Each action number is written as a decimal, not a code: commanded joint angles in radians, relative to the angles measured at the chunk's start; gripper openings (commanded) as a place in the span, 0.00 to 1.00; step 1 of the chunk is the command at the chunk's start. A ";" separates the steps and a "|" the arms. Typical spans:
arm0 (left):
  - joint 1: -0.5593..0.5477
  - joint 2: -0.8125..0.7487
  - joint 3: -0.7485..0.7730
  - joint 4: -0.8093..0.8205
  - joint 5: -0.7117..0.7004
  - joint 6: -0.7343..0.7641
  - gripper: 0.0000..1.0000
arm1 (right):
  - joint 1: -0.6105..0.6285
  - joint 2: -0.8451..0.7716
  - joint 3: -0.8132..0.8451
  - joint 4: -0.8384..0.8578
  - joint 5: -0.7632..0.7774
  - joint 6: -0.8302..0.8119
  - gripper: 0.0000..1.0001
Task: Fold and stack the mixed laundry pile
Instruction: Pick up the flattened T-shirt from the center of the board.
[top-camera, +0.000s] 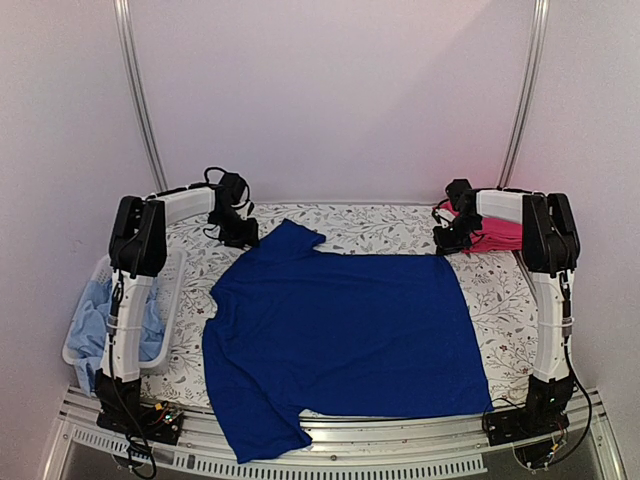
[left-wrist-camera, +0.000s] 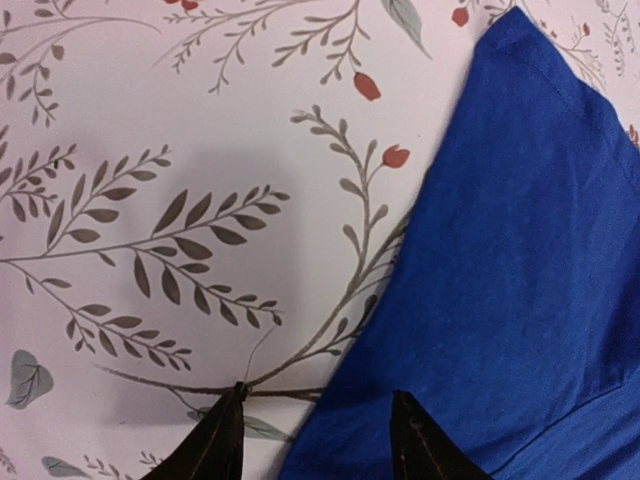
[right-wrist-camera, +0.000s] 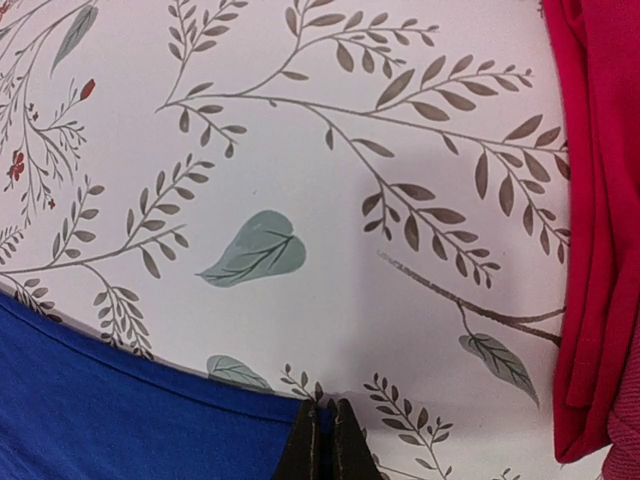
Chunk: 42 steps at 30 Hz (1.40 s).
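A royal-blue shirt (top-camera: 340, 335) lies spread flat on the floral table cover (top-camera: 380, 228), its lower sleeve hanging over the near edge. My left gripper (top-camera: 240, 238) is at the far left by the shirt's upper sleeve. In the left wrist view this gripper (left-wrist-camera: 320, 392) stands open, one finger over the cover and the other over the blue shirt (left-wrist-camera: 520, 250), so it straddles the sleeve edge. My right gripper (top-camera: 447, 243) is at the shirt's far right corner. In the right wrist view it (right-wrist-camera: 327, 403) is shut on the hem corner of the blue shirt (right-wrist-camera: 120, 400).
A folded red-pink garment (top-camera: 497, 234) lies at the far right corner, just right of my right gripper, also in the right wrist view (right-wrist-camera: 600, 200). A white perforated basket (top-camera: 170, 290) at the left edge holds a light-blue shirt (top-camera: 95, 320).
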 joint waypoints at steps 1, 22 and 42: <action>-0.010 -0.016 -0.032 0.005 0.057 0.004 0.49 | 0.003 0.071 -0.022 -0.063 0.040 0.013 0.00; -0.088 0.170 0.160 -0.041 -0.155 0.084 0.15 | -0.006 0.068 0.007 -0.069 0.007 0.029 0.00; 0.005 -0.144 -0.003 0.159 0.105 0.026 0.00 | -0.052 -0.037 0.125 -0.057 -0.219 0.105 0.00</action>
